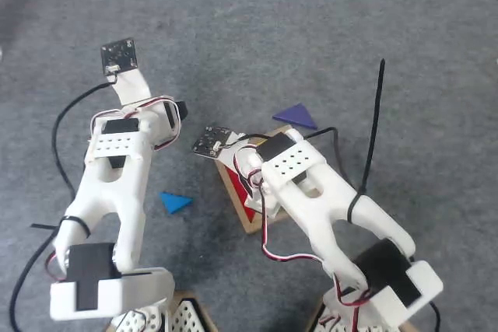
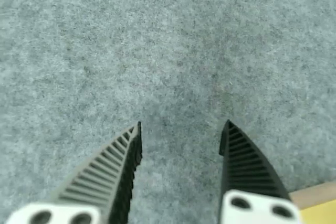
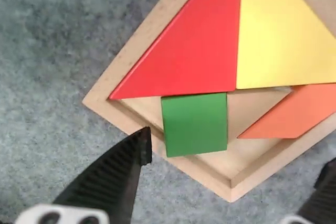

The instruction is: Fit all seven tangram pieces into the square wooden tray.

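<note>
The right fingers (image 3: 121, 177) are held spread, the green square (image 3: 195, 123) lying between them in the tray (image 3: 147, 38); the left fingers (image 2: 118, 166) are held spread over bare tabletop (image 2: 157, 35); the square could be jammed askew by an off-centre nudge.

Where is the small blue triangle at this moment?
In the high view, the small blue triangle lies on the grey carpet outside the wooden tray, between the left arm and the tray.

Tray (image 3: 144, 43) holds four pieces (image 3: 194, 51); blue triangle (image 1: 175, 202) and purple triangle (image 1: 296, 117) lie outside.
</note>
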